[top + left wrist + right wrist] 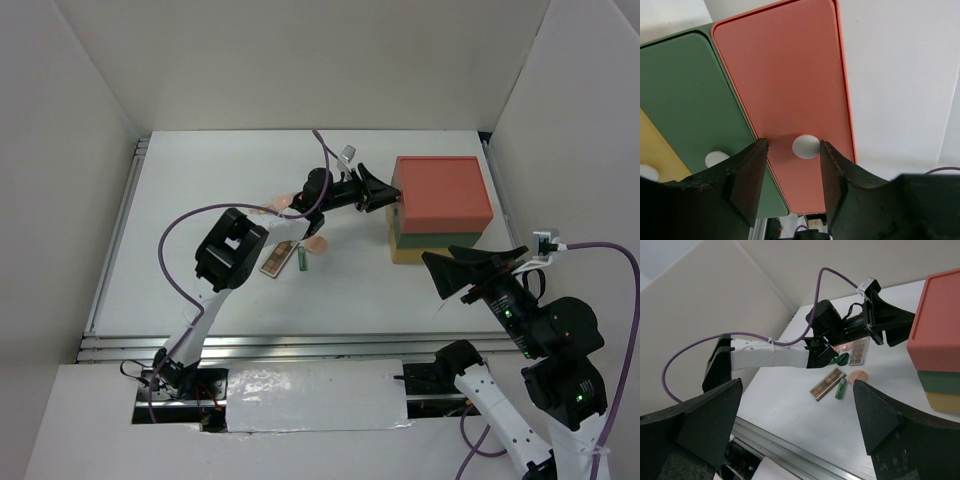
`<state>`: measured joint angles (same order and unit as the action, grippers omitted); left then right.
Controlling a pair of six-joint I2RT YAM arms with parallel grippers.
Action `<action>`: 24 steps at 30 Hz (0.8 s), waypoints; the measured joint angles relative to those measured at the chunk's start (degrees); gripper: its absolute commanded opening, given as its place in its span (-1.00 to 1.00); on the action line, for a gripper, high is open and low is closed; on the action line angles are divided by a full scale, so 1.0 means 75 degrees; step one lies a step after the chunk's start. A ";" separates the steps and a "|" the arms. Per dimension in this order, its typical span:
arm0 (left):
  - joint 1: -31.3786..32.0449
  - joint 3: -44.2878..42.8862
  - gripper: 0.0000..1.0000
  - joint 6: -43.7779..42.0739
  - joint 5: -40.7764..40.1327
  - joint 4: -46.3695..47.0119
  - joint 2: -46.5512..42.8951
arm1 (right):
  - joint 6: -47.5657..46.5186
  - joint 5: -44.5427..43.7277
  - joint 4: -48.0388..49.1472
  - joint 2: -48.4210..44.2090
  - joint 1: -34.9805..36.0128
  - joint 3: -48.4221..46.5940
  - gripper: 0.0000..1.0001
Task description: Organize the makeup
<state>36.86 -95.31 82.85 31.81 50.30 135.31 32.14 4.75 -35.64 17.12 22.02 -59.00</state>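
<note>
Red top drawer (785,90) is not yet open, the left gripper (791,150) holding its jaws apart astride the white knob (805,146), the right gripper (797,387) gaping idle, and all the makeup (283,257) lying unsorted mid-table (200,200) beside the drawer box (440,200).

I see the drawer box (940,340) at the right edge of my right wrist feed, stacked red over green over yellow. The left gripper (905,326) is up at the front of its red drawer. Just left of the box lie a peach compact (858,375), a green tube (841,388) and an eyeshadow palette (827,384). A second palette (858,351) and a dark green compact (842,359) sit under the left arm (775,355). My right gripper (796,387) gapes wide, holding nothing.
</note>
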 measured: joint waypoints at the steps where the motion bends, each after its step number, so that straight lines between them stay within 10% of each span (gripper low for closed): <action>1: 0.0006 0.0000 0.10 0.0047 0.0003 0.0061 0.0044 | 0.0000 -0.0003 -0.0003 0.0000 0.0000 0.0000 0.99; 14: 0.0012 -0.0009 -0.61 0.0189 0.0012 0.0437 0.0047 | -0.0003 -0.0003 -0.0052 0.0003 -0.0006 -0.0111 1.00; 24: -0.0219 0.0839 -0.70 -0.0201 0.0012 0.0117 -0.0685 | -0.0003 0.0000 -0.0052 0.0108 -0.0006 -0.0181 1.00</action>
<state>35.22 -89.01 81.34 31.90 51.18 130.17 32.12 4.75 -36.03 17.93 21.98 -60.36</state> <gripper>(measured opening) 0.368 0.997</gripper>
